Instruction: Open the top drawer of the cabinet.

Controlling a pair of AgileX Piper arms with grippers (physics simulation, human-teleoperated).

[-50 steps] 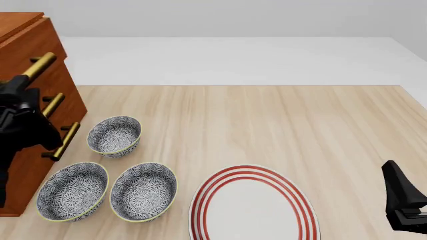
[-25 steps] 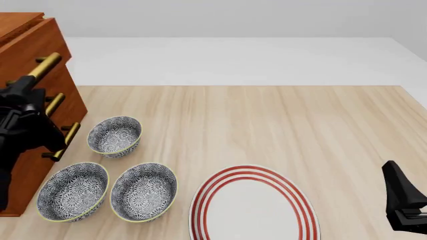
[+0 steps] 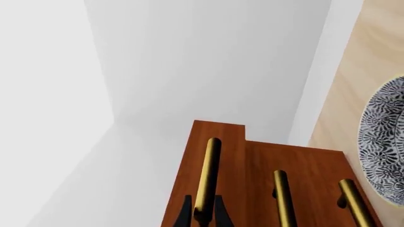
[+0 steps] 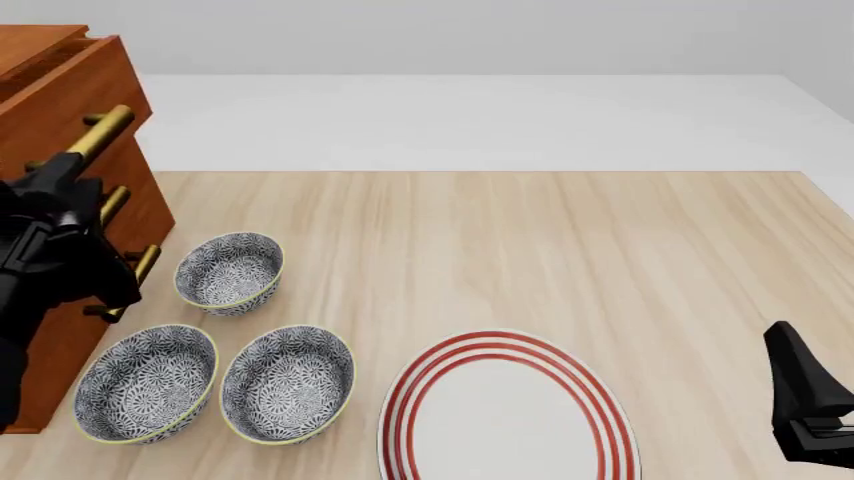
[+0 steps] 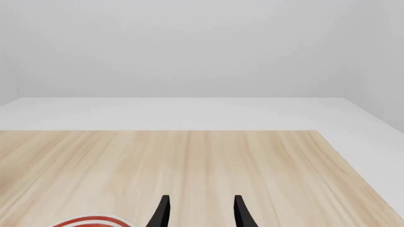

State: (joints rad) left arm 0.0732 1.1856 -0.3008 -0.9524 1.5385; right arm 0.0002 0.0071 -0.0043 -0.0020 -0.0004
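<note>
Left jaws [image 3: 202, 215] clamp top drawer's [image 4: 60, 85] round brass bar.

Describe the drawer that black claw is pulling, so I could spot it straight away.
Find the reddish-brown cabinet at the table's left edge. The top drawer is the uppermost of three; the left end effector pinches its brass handle. Unlike the two below, it juts forward.

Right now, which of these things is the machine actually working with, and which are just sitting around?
In use: the cabinet, its top drawer, the brass handle and the left gripper clamped on it.

Lying about: three patterned bowls, the red-striped plate, the idle right gripper.
</note>
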